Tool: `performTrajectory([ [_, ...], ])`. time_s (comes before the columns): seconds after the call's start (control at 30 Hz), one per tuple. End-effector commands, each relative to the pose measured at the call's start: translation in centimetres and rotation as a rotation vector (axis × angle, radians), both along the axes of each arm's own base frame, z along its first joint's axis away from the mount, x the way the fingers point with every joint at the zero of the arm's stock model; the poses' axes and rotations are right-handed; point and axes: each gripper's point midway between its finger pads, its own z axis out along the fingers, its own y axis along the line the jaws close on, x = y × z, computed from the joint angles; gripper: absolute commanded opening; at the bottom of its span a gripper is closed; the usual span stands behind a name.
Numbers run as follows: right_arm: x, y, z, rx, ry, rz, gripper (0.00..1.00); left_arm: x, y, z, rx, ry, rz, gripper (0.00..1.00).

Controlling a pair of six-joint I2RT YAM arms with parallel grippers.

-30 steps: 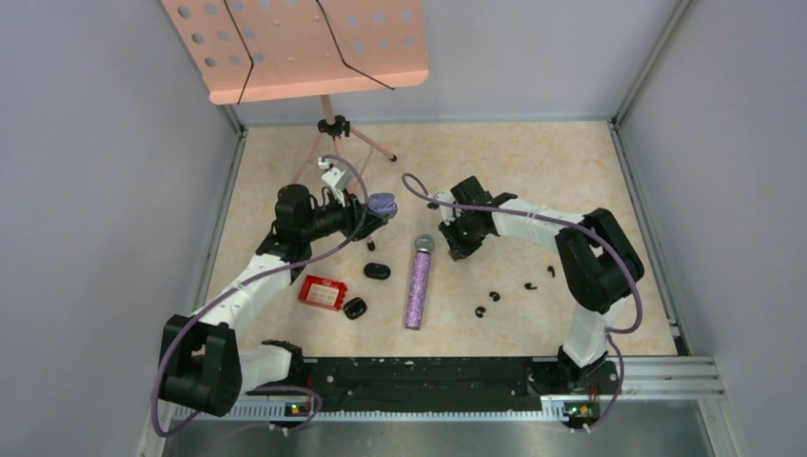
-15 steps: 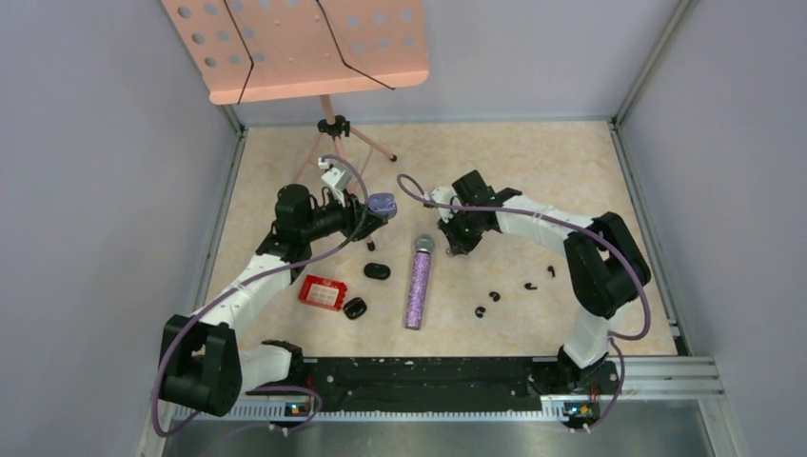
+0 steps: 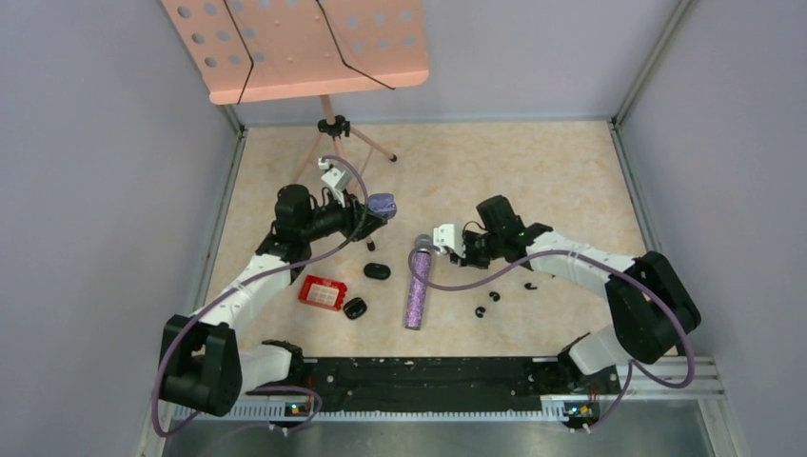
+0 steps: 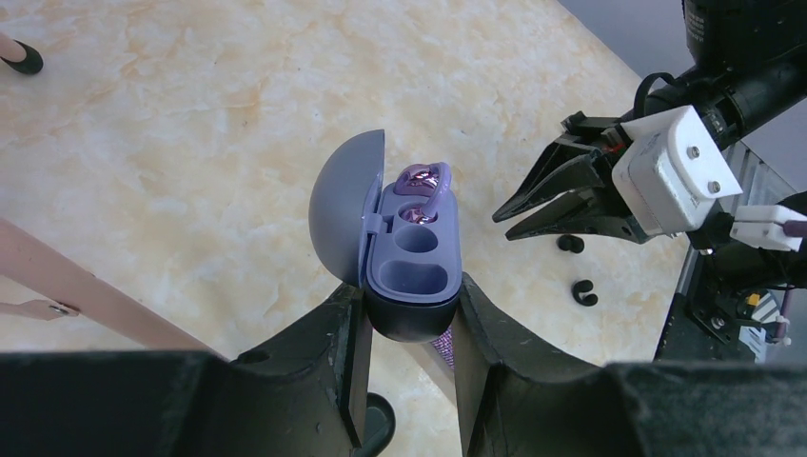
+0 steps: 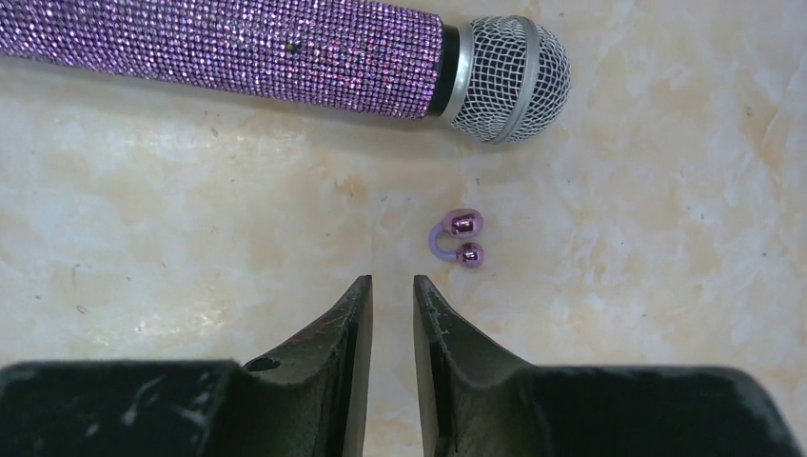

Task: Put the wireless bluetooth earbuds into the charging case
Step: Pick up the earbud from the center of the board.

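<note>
Left gripper (image 4: 409, 288): fingers clamped on the base of the open purple charging case (image 4: 411, 257). The seated earbud (image 4: 423, 177) occupies the cavity farthest from the fingertips; the nearer cavity is empty.

Right gripper (image 5: 392, 282): fingers narrowly parted, holding nothing. The loose earbud (image 5: 458, 238) lies just ahead and right of the tips, short of the microphone (image 5: 285, 48).

Risk: an off-centre closure is likely to flick the earbud across the smooth marbled table (image 5: 666, 143). Plain grey walls (image 3: 114, 143) enclose the cell.
</note>
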Motion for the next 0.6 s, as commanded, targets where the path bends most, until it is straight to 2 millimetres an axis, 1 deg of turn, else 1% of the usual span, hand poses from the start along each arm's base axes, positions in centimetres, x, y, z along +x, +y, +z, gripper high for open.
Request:
performTrajectory([
  [0.0,2.1,1.6,1.4,0.020,-0.194,0.136,0.22,0.5,0.2,1.2,-0.003,-0.056,0.004,0.00],
  [0.2,2.6,1.6,0.0,-0.012,-0.211,0.164,0.24,0.6,0.2,1.1,-0.001,-0.051,0.004,0.00],
  [0.37,2.4,1.6,-1.3,-0.057,-0.184,0.215,0.20,0.6,0.3,1.0,0.001,-0.048,0.005,0.00],
  [0.57,2.8,1.4,-2.1,-0.090,-0.180,0.222,0.20,0.9,0.3,1.0,0.000,-0.049,0.010,0.00],
])
